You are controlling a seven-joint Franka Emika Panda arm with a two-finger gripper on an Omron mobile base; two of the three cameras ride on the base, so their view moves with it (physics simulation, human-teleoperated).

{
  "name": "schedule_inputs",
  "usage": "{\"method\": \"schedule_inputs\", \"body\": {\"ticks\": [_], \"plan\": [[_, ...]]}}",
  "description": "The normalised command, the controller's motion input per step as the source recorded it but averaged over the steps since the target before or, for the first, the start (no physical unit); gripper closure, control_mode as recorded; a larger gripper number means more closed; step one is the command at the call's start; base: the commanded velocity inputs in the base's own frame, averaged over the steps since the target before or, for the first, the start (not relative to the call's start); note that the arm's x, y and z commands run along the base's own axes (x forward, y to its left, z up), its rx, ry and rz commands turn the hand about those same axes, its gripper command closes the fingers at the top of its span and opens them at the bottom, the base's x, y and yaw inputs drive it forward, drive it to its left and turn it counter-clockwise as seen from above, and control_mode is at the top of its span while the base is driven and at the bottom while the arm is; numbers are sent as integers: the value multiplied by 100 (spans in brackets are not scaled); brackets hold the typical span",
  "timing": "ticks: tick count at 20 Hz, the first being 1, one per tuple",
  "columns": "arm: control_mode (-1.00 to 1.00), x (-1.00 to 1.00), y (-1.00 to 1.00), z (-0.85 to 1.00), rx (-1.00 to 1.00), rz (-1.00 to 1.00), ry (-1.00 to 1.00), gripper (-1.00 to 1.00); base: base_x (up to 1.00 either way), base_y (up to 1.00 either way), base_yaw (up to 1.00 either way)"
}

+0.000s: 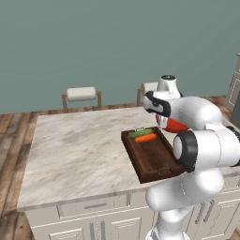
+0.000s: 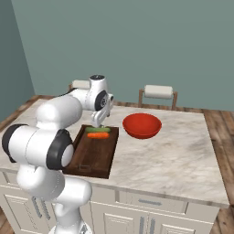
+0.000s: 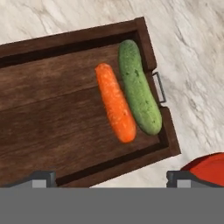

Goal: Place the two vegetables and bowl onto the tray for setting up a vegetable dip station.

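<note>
Marble island, teal wall, two stools behind: your next target is the bowl (image 2: 142,125).

Your gripper (image 2: 99,122) hangs with jaws spread, empty, above the tray (image 2: 93,157) end where carrot (image 3: 115,102) and cucumber (image 3: 139,86) lie side by side; the bowl sits on the counter (image 2: 178,155) just to the right, off the tray.

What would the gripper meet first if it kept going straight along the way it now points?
Probably the tray: the open gripper points down at its floor, beside the carrot and cucumber. Exact depth is unclear.
</note>
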Motion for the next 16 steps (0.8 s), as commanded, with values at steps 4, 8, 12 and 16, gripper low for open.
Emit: {"method": "schedule_inputs", "body": {"ticks": [4,8,12,16], "plan": [[-100,-23,-6,5,0,-16,0,-100,0,0,0],[-100,-20,-14,2,0,-13,0,-100,0,0,0],[-100,-11,-17,2,-1,-10,0,-100,0,0,0],[-100,-1,-13,3,-1,-9,0,-100,0,0,0]]}}
